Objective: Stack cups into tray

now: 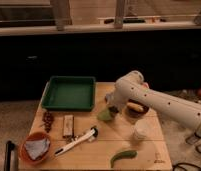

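The olive-green cup is at the pincer above the wooden worktop, just right of the tray's near right corner and outside it. The cream-white cup stands apart from it, nearer the camera and to the right, on bare wood. Neither cup is in the tray and neither is nested in the other, so the stacking is not yet done.

The tray lies at the far left of the worktop, dark green and with nothing visible inside. Being so close to the green cup, it should need only a short carry up over the raised rim.

The pincer is at the upper right edge of the green cup, with the white arm bending down from the right. That suggests this cup is being taken first. Whether the pincer is open or closed on the cup I cannot tell, because the wrist and the cup blur together there.

Just behind the arm sits a dark brown bowl, close enough to be brushed in a lift. Farther out lie a white-and-black tool, a small brown block, a cluster of dark red fruit, an orange bowl with a cloth, and a curved green vegetable.
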Available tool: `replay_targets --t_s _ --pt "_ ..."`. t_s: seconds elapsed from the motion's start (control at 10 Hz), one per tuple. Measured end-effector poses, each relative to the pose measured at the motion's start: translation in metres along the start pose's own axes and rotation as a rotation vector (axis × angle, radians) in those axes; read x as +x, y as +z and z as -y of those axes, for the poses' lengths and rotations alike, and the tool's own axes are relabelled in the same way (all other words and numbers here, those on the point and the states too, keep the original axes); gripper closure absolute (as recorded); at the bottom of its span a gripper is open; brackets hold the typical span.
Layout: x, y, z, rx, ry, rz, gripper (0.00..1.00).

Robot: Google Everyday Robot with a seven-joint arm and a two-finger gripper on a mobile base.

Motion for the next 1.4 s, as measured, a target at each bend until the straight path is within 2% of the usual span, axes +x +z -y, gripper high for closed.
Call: replay_targets --t_s 0.5,1.1,1.4 --pt "-0.011 0.003 0.028 0.005 -0.086 0.039 1.0" --pt "-0.023 -0.018 0.057 0.012 -0.169 0.04 1.0" --pt "-0.029 -0.017 0.07 0.024 -0.208 0.078 1.0"
